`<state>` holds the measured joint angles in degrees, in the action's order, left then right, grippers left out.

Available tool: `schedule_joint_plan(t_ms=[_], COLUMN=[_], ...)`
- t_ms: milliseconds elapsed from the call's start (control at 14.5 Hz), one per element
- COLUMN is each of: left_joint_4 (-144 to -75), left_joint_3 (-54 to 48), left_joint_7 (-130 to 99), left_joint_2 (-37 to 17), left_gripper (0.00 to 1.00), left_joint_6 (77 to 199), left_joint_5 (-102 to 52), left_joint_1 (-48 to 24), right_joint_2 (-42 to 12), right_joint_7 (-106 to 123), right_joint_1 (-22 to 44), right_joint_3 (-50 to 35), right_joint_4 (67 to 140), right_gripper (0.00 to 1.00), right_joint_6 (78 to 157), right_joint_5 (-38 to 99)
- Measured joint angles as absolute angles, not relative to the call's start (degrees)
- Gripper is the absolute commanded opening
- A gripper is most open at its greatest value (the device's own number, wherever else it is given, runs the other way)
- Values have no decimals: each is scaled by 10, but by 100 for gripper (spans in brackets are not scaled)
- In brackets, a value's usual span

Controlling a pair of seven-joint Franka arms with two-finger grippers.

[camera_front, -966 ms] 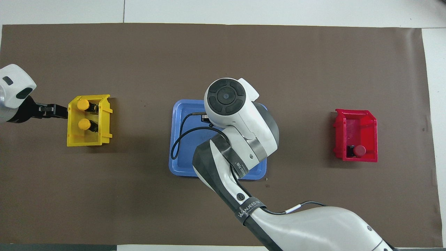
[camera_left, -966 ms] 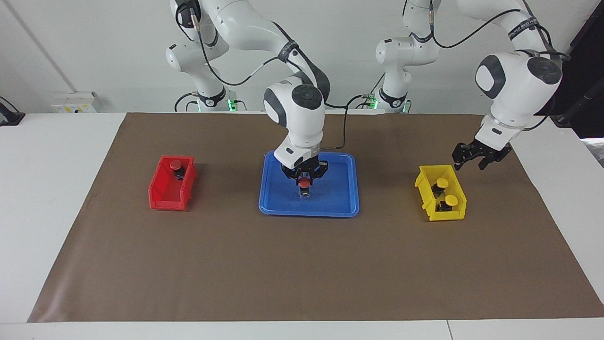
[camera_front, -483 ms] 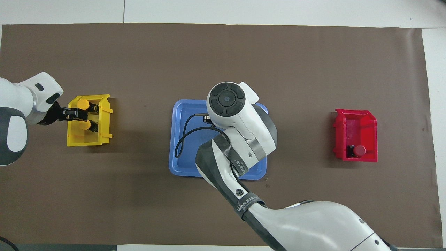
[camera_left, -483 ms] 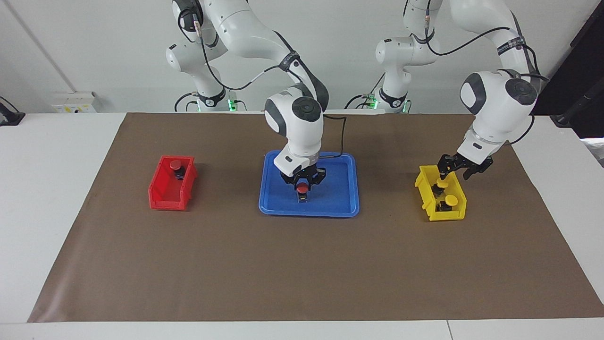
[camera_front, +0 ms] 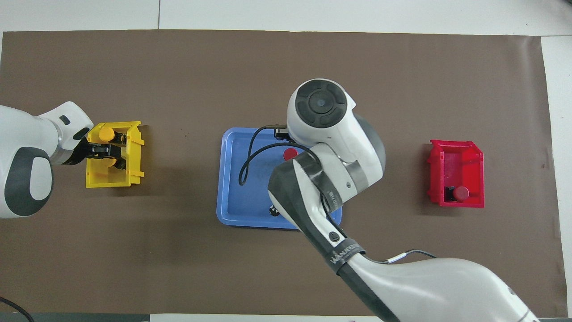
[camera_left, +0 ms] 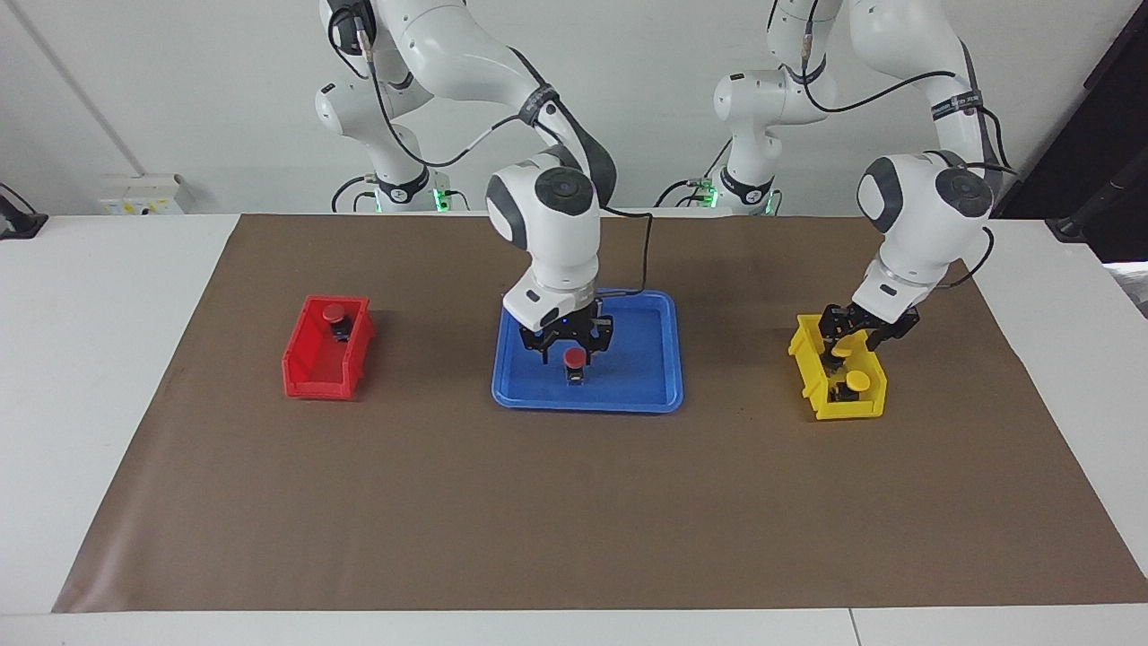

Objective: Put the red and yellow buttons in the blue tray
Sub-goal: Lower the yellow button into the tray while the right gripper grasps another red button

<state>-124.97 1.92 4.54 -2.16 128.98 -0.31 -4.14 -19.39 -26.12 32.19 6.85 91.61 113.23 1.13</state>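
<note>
Red button point(camera_left: 574, 358) under released right hand point(camera_left: 566, 344); left hand point(camera_left: 841, 347) in yellow bin point(camera_left: 823, 397), grip unclear

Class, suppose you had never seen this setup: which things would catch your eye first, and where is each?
Probably the flat blue plastic tray mid-table, one red mushroom-capped push button standing in it under the right hand. Then the two end bins: the small yellow plastic bin, with the left hand dipping in, and the small red plastic bin.

- A white table point(camera_left: 117, 359) is covered by a brown mat point(camera_left: 574, 502).
- On the mat, a blue tray point(camera_left: 646, 381) is set midway between a red bin point(camera_left: 314, 372) and a yellow bin point(camera_left: 825, 404).
</note>
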Motion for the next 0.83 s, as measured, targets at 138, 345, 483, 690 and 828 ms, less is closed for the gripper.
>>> schedule_joint_plan(t_ms=[138,345,483,690,828], left_joint_4=[-1257,-1266,-1264,-1195,-1103], left_joint_3=[19,18,18,18,16], left_joint_7=[45,42,39,39,13], left_joint_2=[-26,-32,-32,-29,-20], left_gripper=[68,1,1,1,1], left_joint_6=[1301,1316,1315,1210,1096], left_joint_5=[-3,-4,-4,-5,-7], left_joint_1=[-43,-44,-44,-48,-69], right_joint_2=[-122,5,64,91,88], right_joint_7=[-157,-12,86,140,141], right_joint_1=[244,135,66,15,15], right_joint_3=[70,72,72,73,69], right_joint_4=[949,1088,1186,1284,1315], right_gripper=[71,71,69,68,67], right_joint_6=[1074,1064,1105,1181,1217], right_joint_5=[12,12,12,12,12])
